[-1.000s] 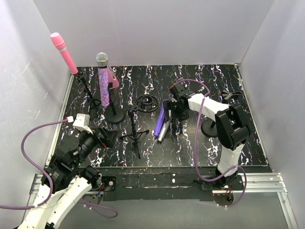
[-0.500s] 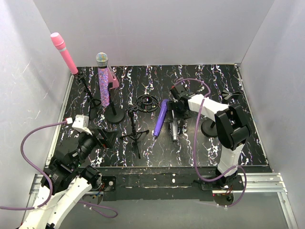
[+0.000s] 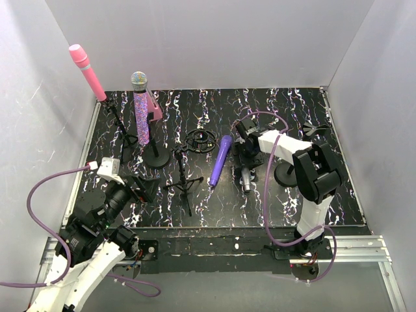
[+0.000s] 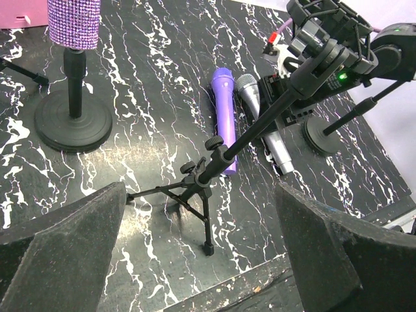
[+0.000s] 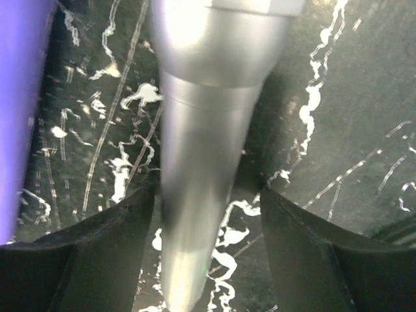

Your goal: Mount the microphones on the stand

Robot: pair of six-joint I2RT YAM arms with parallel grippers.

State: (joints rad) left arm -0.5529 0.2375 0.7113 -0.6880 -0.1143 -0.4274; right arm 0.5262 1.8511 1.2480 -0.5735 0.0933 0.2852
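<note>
The pink microphone (image 3: 86, 70) stands in a tripod stand at the far left. The glittery purple microphone (image 3: 140, 116) sits upright in a round-base stand (image 3: 156, 158). A plain purple microphone (image 3: 220, 161) lies flat mid-table. Right of it lies the silver-grey microphone (image 3: 246, 184), also in the right wrist view (image 5: 201, 162). My right gripper (image 3: 245, 168) (image 5: 205, 250) straddles its handle, open, with a gap at the right finger (image 5: 315, 260). My left gripper (image 3: 144, 187) (image 4: 201, 260) hangs wide open and empty near the front left. Before it stands an empty tripod stand (image 4: 195, 188) with a shock mount (image 4: 325, 32).
Another round-base stand (image 3: 286, 174) sits just right of my right gripper. A pink wedge block (image 3: 155, 109) lies behind the glittery microphone. White walls close the back and both sides. The mat's front edge (image 4: 260, 273) runs just under my left fingers.
My right gripper has slid right, taking the silver-grey microphone away from the purple one, and its jaws have narrowed. The left arm has barely moved.
</note>
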